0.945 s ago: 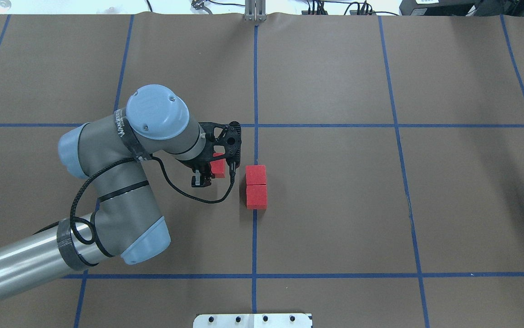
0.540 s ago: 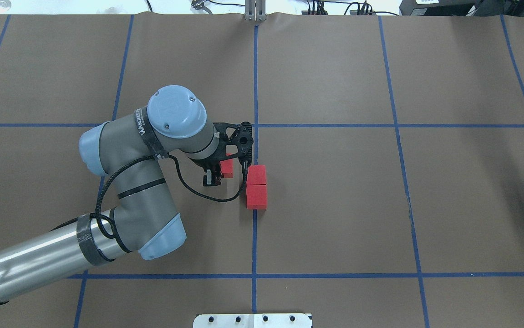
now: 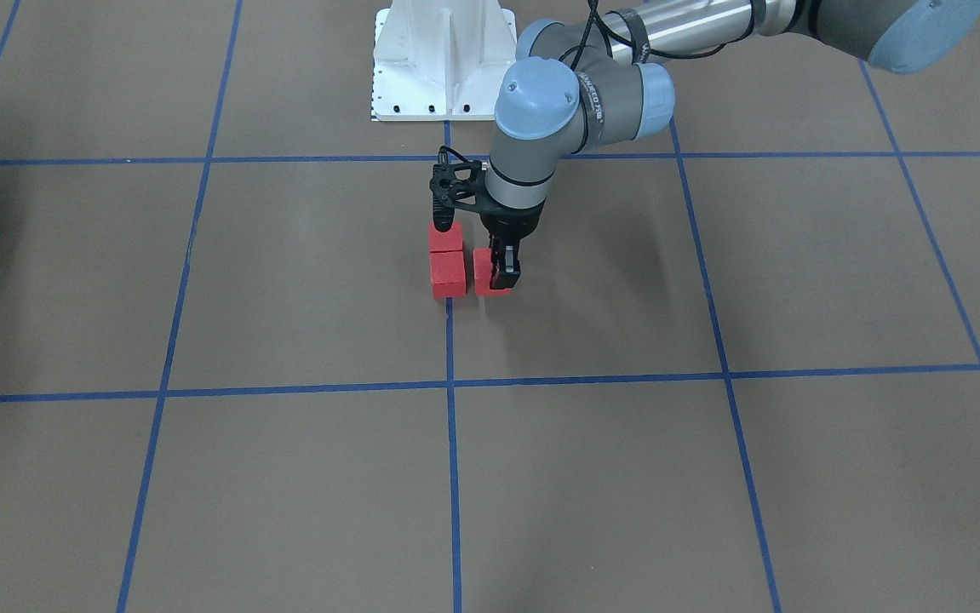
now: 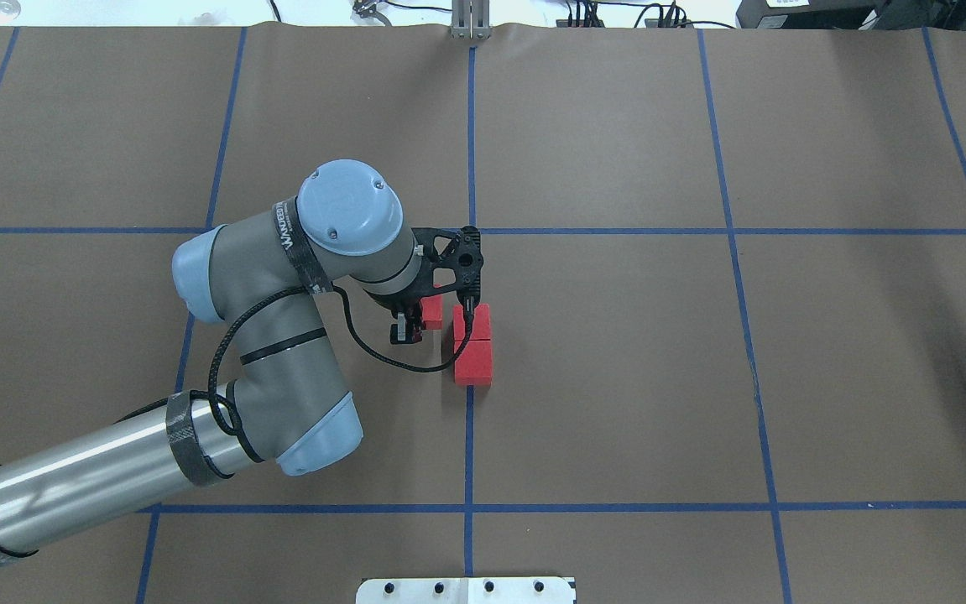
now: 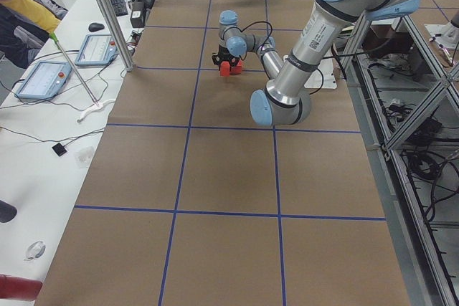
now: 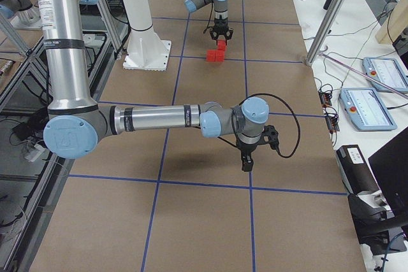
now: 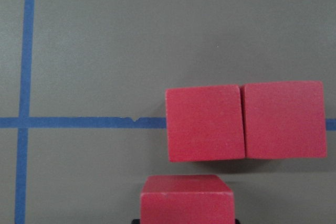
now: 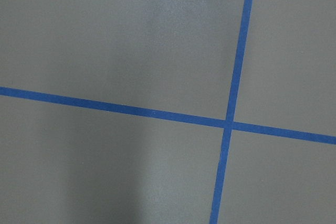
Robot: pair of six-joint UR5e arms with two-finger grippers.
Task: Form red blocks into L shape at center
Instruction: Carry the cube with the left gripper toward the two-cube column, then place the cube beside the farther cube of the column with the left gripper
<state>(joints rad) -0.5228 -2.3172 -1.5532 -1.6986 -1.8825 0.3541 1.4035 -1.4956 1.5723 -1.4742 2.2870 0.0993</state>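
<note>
Two red blocks (image 4: 472, 321) (image 4: 472, 362) lie touching in a line on the middle vertical tape line (image 4: 469, 436). They also show in the front view (image 3: 447, 238) (image 3: 448, 277). My left gripper (image 4: 425, 319) is shut on the third red block (image 4: 431, 310), low and just left of the far block, with a narrow gap between them. In the left wrist view the held block (image 7: 187, 198) sits below the pair (image 7: 206, 123). My right gripper (image 6: 247, 160) shows in the exterior right view, over bare floor; I cannot tell whether it is open.
The brown floor (image 4: 617, 377) carries a blue tape grid. The white robot base plate (image 4: 466, 590) sits at the near edge. Operator tablets (image 6: 384, 74) lie on the white side table beyond the far edge.
My left arm has moved right with the red block in its grip, bringing it close beside the far block of the pair. The two blocks on the line have not moved.
</note>
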